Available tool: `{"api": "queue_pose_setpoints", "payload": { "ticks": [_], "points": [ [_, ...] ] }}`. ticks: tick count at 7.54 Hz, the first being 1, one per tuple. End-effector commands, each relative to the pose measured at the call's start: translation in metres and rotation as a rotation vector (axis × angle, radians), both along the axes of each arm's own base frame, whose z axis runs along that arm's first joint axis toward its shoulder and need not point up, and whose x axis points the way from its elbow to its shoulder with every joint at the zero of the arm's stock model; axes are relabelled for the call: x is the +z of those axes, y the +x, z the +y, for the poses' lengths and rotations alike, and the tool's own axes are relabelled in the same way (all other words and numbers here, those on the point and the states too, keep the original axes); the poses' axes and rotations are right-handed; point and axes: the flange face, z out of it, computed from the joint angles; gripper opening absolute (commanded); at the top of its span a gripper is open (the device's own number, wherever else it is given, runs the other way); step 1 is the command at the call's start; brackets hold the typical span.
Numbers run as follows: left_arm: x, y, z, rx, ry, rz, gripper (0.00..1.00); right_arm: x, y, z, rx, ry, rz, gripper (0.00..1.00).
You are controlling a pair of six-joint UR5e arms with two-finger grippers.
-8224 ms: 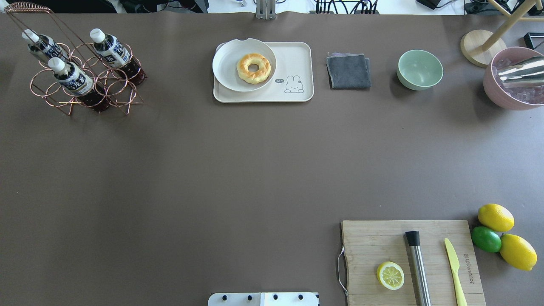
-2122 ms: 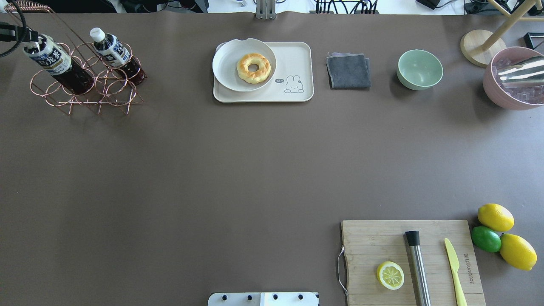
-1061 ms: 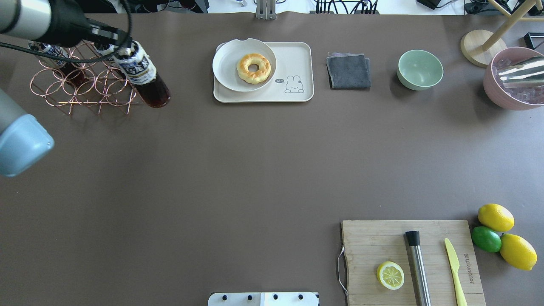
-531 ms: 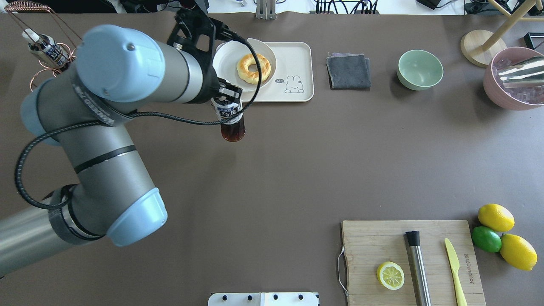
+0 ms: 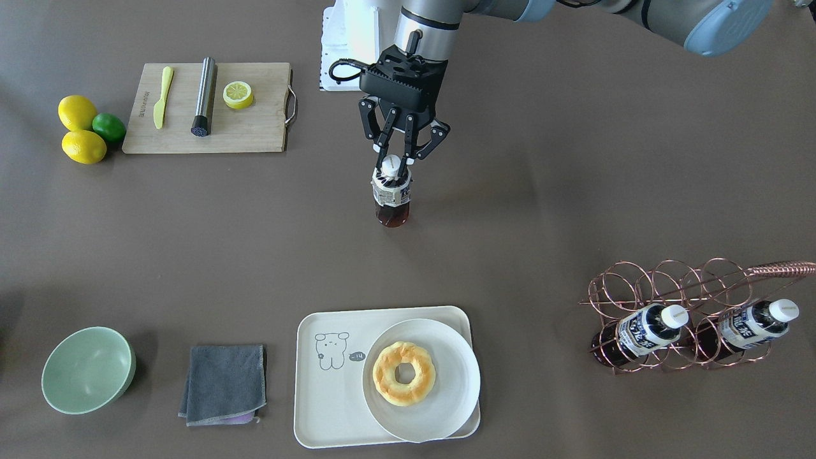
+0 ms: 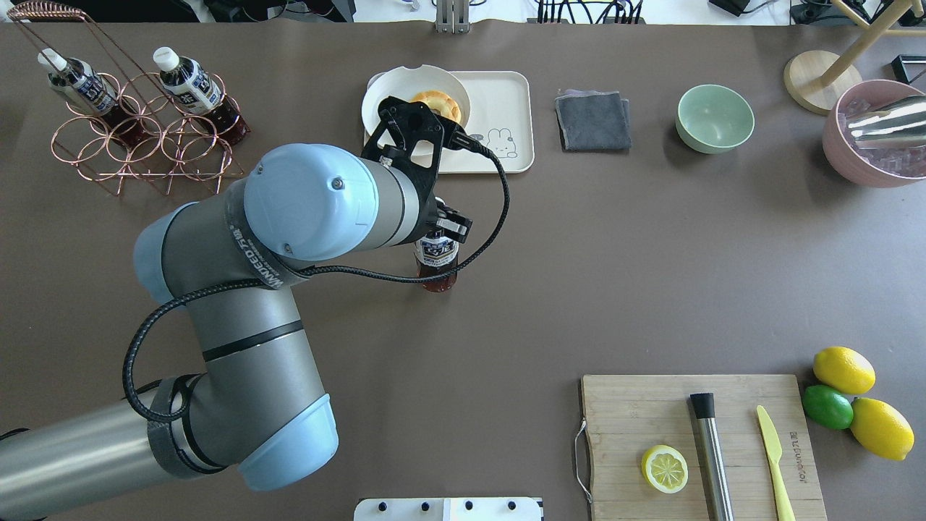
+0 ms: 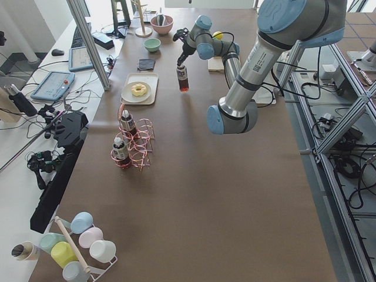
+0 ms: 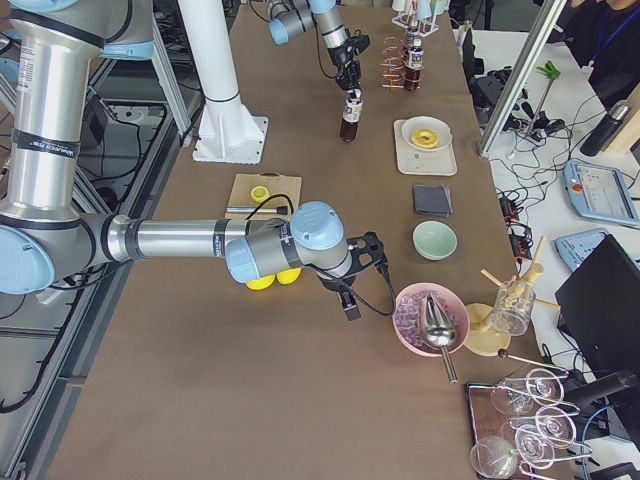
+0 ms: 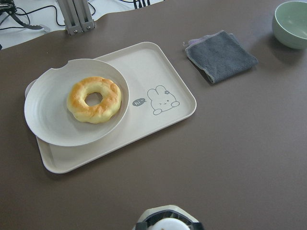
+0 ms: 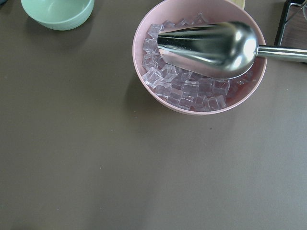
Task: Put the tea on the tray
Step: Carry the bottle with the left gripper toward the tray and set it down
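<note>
My left gripper (image 5: pixel 393 164) is shut on the white cap of a tea bottle (image 5: pixel 391 199) and holds it upright over the middle of the table. The bottle also shows in the overhead view (image 6: pixel 437 258), on the robot's side of the cream tray (image 6: pixel 503 90). I cannot tell if its base touches the table. The left wrist view shows the cap (image 9: pixel 168 225) at the bottom edge and the tray (image 9: pixel 163 72) ahead. Two alike bottles (image 6: pixel 192 81) (image 6: pixel 81 78) stay in the copper wire rack (image 6: pixel 145 145). My right gripper (image 8: pixel 352 298) hovers by the ice bowl; it is open.
A round white plate (image 5: pixel 449 398) with a doughnut (image 5: pixel 403 373) fills one half of the tray; the rabbit half is bare. A grey cloth (image 6: pixel 593 121), green bowl (image 6: pixel 715 118) and pink ice bowl (image 10: pixel 144 28) lie along the far side. A cutting board (image 6: pixel 636 409) is near right.
My left arm lifted one bottle out of the rack and carried it right and toward the robot, to the table's middle in front of the tray.
</note>
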Motion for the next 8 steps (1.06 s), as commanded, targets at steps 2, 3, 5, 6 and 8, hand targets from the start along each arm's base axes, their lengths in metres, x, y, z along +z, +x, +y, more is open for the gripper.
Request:
{"api": "queue_pose_setpoints", "payload": {
  "ticks": [2,3,5,6,8],
  "points": [
    [-0.002,0.0194,0.0245,-0.006,0.006,0.012,0.0,0.001,0.0006,0.0011,0.001,-0.002,-0.001,1.0],
    [-0.002,0.0194,0.0245,-0.013,-0.006,0.019,0.0,0.0002,0.0006,0.0011,0.001,-0.001,-0.001,1.0],
    [-0.0015,0.019,0.0247,-0.013,-0.006,0.019,0.0,0.0002,-0.0001,0.001,-0.001,-0.001,-0.001,1.0],
    [0.0005,0.0189,0.0241,-0.018,-0.005,0.013,0.31,0.0002,0.0005,0.0011,0.001,-0.001,-0.001,1.0],
    [-0.0003,0.018,0.0222,-0.041,0.014,0.004,0.69,0.001,0.0005,0.0012,0.001,-0.002,-0.001,1.0]
  ]
}}
